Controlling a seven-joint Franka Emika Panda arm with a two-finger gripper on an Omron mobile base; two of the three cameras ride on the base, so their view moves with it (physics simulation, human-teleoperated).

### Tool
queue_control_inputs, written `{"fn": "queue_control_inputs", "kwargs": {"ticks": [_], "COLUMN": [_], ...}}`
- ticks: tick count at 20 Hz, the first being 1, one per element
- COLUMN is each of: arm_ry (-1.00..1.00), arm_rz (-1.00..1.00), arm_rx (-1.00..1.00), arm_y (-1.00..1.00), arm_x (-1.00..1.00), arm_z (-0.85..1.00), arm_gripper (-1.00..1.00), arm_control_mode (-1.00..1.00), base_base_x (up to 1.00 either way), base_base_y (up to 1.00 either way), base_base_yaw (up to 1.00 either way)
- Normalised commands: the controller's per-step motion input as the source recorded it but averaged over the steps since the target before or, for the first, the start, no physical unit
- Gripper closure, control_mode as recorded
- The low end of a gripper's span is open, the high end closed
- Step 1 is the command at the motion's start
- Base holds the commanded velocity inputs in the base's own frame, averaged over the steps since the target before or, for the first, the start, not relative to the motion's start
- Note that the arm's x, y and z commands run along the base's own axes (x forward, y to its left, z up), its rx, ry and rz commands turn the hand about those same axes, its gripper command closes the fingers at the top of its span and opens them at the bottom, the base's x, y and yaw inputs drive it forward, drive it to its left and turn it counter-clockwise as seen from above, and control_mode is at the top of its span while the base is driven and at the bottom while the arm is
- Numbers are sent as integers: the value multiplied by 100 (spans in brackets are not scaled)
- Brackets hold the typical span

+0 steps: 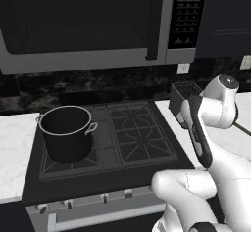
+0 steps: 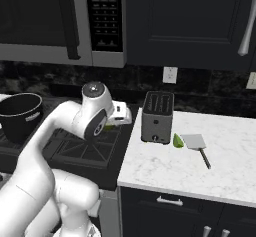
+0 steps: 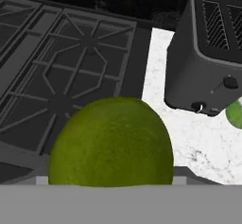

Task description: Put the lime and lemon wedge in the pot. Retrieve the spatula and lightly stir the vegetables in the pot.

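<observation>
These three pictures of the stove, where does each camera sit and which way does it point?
Left base view: behind the arm on its left, facing the stove, the pot and the microwave; the white arm rises at lower right.
Right base view: behind the arm on its right, facing the toaster, the spatula and a green piece on the counter; the arm rises at lower left.
Hand view: on the hand, looking past a lime held close to the lens.
All three share the stove and toaster.
</observation>
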Motion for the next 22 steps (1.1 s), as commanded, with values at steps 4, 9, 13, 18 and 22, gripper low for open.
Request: {"fn": "queue_control_inputs", "kwargs": {"ticks": [4, 9, 13, 18, 22], "arm_ry": [6, 7, 4, 0, 0], "arm_rz": [27, 27, 25, 12, 0], "arm_rx": [0, 0, 0, 0, 0], "arm_y": [100, 100, 100, 100, 100], "arm_x": [-25, -15, -3, 0, 0], "arm_z": [18, 2, 7, 36, 54], "arm_gripper": [100, 100, 100, 100, 100], "arm_control_mode": [-100, -100, -100, -100, -100], "base_base_x": [0, 0, 0, 0, 0], "base_base_y": [0, 0, 0, 0, 0], "base_base_yaw": [0, 0, 0, 0, 0]}}
